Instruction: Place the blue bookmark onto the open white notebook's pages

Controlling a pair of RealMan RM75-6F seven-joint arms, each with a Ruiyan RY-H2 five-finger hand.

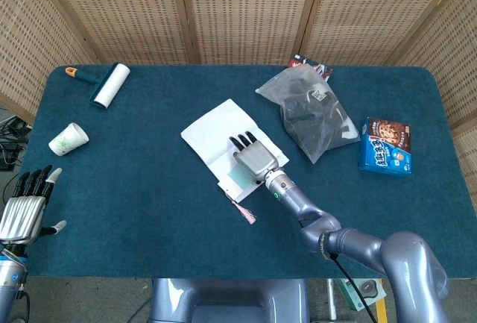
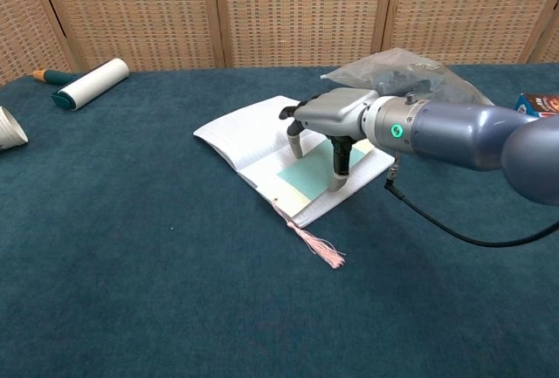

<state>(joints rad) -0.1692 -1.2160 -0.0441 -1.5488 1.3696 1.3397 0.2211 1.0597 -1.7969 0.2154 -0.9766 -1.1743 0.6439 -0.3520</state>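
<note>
A dark teal tabletop (image 1: 149, 189) carries an open white notebook (image 1: 221, 135) near its middle, turned at an angle; the blue bookmark (image 2: 307, 172) lies flat on the notebook's near page, its body almost wholly on the paper, while its pink tassel (image 2: 316, 246) trails off the page's near corner onto the cloth. The right hand (image 2: 330, 121) stands over the bookmark with fingers arched downward; the fingertips (image 2: 337, 183) press on the card, seemingly to slide it across the notebook rather than to grasp it, since nothing is lifted or clenched. The left hand (image 1: 24, 207) hovers at the tabletop's near left corner, fingers extended and apart, holding nothing. A clear plastic bag (image 1: 313, 114) lies just beyond the notebook toward the right edge; a paper cup (image 1: 68, 139) sits by the left edge.
</note>
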